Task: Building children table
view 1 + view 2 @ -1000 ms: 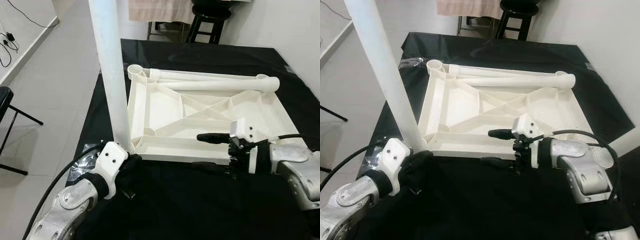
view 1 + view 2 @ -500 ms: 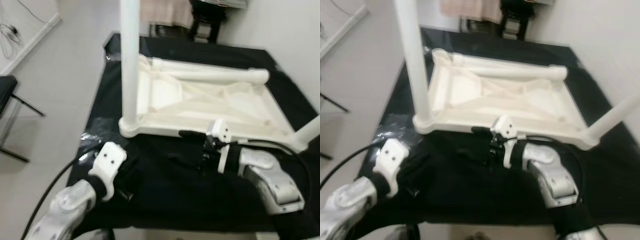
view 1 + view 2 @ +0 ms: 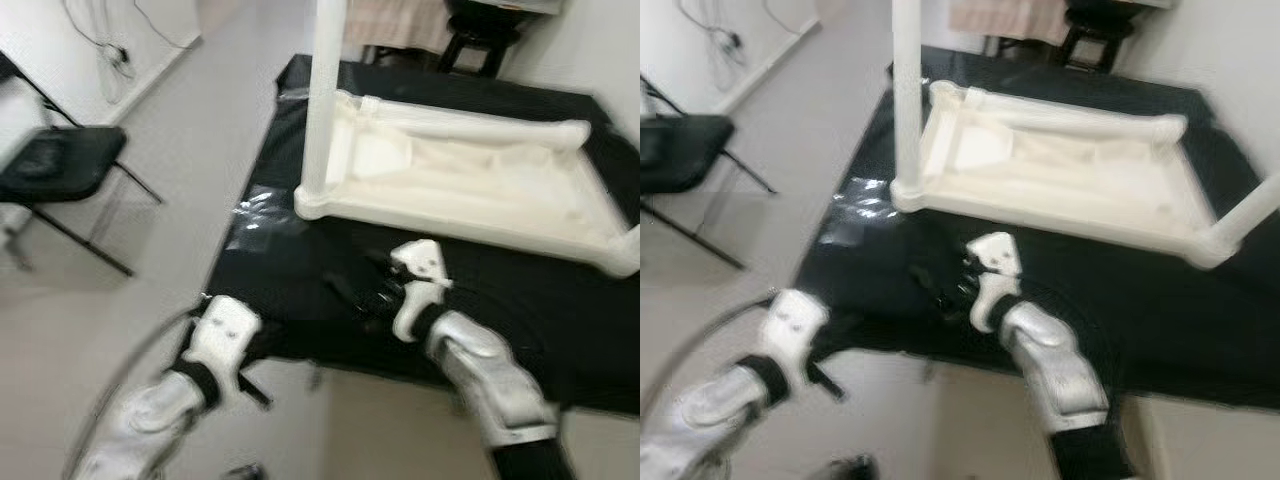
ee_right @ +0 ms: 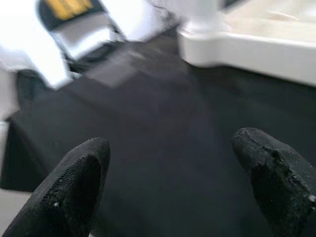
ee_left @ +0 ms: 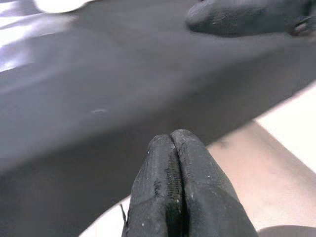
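Note:
A white plastic tabletop (image 3: pixel 470 180) lies upside down on a black cloth (image 3: pixel 300 250). One white leg (image 3: pixel 325 100) stands upright in its near left corner. Another leg (image 3: pixel 480 128) lies along the far rim, and a third leg (image 3: pixel 1250 215) slants out of the near right corner. My right gripper (image 3: pixel 355 282) hovers open over the cloth, short of the tabletop's near rim, with nothing between its fingers (image 4: pixel 81 173). My left gripper (image 5: pixel 170 145) is shut and empty at the cloth's near edge, lower left of the tabletop.
A black folding chair (image 3: pixel 60 165) stands on the light floor to the left. A dark stool (image 3: pixel 480 25) is behind the cloth. Cables (image 3: pixel 110 60) hang on the left wall. The cloth's front edge (image 3: pixel 300 350) drops off just ahead of me.
The camera has pulled back and the scene has shifted away. Both grippers have come away from the tabletop: the left from the upright leg's base, the right from the near rim.

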`<state>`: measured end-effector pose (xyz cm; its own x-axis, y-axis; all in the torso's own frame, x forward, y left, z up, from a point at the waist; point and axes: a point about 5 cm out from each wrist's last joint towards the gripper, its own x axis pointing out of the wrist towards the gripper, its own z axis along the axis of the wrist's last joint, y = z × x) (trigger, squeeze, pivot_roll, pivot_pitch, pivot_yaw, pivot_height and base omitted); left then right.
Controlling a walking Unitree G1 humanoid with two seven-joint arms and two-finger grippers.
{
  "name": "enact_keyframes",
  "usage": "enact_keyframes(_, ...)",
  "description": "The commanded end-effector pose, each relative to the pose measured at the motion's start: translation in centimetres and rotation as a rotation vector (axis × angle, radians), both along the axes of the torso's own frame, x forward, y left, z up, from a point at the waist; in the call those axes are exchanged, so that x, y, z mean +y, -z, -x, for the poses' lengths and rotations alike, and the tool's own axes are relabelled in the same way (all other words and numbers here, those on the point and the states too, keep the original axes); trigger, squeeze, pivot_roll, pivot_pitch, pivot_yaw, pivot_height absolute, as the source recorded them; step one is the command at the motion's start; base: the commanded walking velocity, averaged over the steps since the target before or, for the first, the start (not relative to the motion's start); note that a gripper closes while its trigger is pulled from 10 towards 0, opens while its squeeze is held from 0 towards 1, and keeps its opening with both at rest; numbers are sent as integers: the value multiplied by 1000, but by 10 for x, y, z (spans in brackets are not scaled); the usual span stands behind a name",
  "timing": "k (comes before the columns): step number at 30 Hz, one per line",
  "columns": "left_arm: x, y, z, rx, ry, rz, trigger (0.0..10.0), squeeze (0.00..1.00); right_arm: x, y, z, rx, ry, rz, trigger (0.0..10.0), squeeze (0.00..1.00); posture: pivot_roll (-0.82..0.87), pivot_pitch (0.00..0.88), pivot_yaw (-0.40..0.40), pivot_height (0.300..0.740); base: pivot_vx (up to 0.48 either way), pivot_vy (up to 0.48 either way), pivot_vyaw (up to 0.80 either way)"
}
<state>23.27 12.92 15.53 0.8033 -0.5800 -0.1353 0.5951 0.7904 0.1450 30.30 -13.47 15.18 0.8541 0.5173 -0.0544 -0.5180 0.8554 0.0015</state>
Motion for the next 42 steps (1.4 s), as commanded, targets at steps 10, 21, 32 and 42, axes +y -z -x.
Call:
enact_keyframes(10, 18, 30, -12, 61, -210, 80, 10000, 0, -5, 14, 3, 52, 176, -17, 10000, 0, 31, 173, -110, 740, -170, 0, 0)
enact_keyframes(21, 47, 28, -5, -102, -603, 70, 10000, 0, -25, 28, 6, 78, 330, 58, 10000, 0, 55, 167, -98, 740, 0, 0, 0)
enact_keyframes(32, 46, 29, -14, -152, -618, 24, 10000, 0, -15, 30, 2, 90, 263, 43, 10000, 0, 62, 170, -90, 740, 78, 0, 218)
enact_keyframes(42, 45, 31, -14, -175, -645, 32, 10000, 0, -4, 23, 4, 28, 163, 35, 10000, 0, 61, 166, -93, 740, 342, 0, 459)
